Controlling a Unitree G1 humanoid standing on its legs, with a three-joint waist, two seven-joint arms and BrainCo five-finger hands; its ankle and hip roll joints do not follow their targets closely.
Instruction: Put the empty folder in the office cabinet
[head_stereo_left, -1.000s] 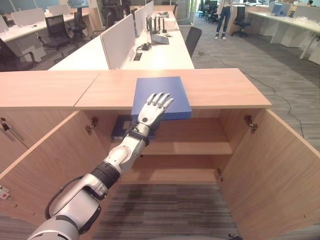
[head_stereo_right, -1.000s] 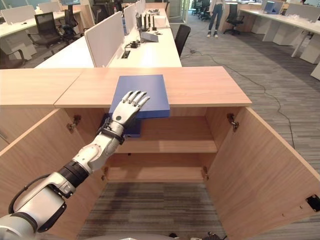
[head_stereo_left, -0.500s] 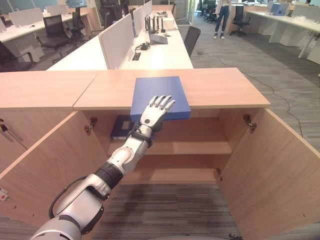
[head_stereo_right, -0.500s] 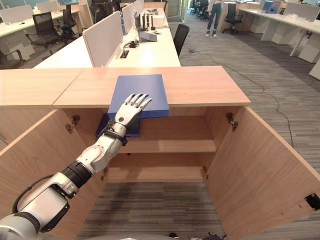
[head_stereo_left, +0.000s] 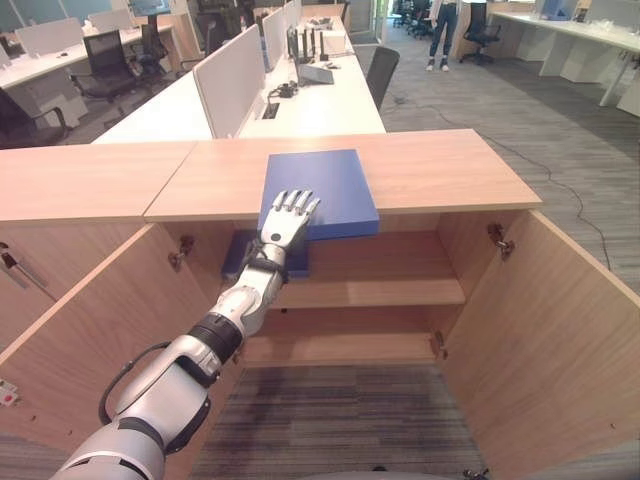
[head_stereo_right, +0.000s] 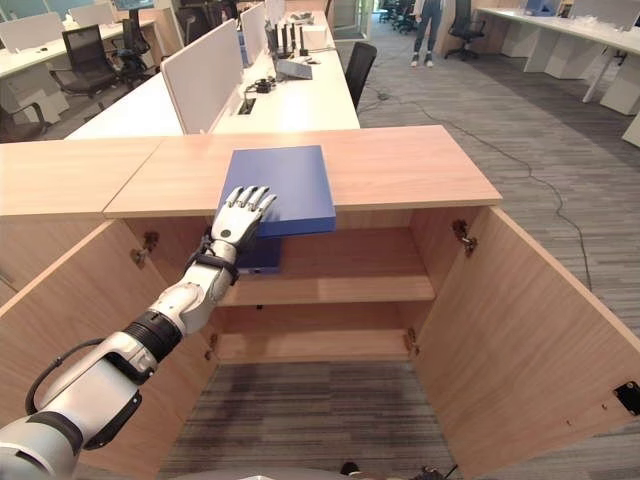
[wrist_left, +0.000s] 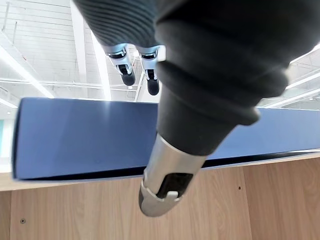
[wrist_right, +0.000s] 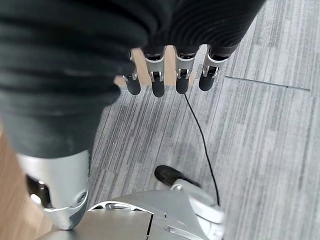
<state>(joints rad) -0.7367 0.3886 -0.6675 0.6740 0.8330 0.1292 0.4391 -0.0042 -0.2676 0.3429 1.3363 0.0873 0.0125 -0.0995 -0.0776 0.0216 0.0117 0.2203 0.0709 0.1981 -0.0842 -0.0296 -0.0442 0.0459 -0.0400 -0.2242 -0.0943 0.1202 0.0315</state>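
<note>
The job has barely begun: the blue folder (head_stereo_left: 318, 191) lies on top of the cabinet (head_stereo_left: 430, 170), its doors open, while the left hand (head_stereo_left: 283, 220) hovers at its near edge, fingers (head_stereo_right: 252, 196) straight and apart.

Folder (head_stereo_left: 320, 190): solid blue, no pattern. Second folder (head_stereo_left: 240, 258) on the cabinet shelf: darker blue. Cabinet (head_stereo_left: 420, 170): light wood grain, top, doors, shelves. Left hand (head_stereo_left: 285, 215): silver, dark tips, dark ribbed cover. Floor (head_stereo_right: 560, 150): grey striped carpet. Desks (head_stereo_left: 330, 105) behind: white.
</note>
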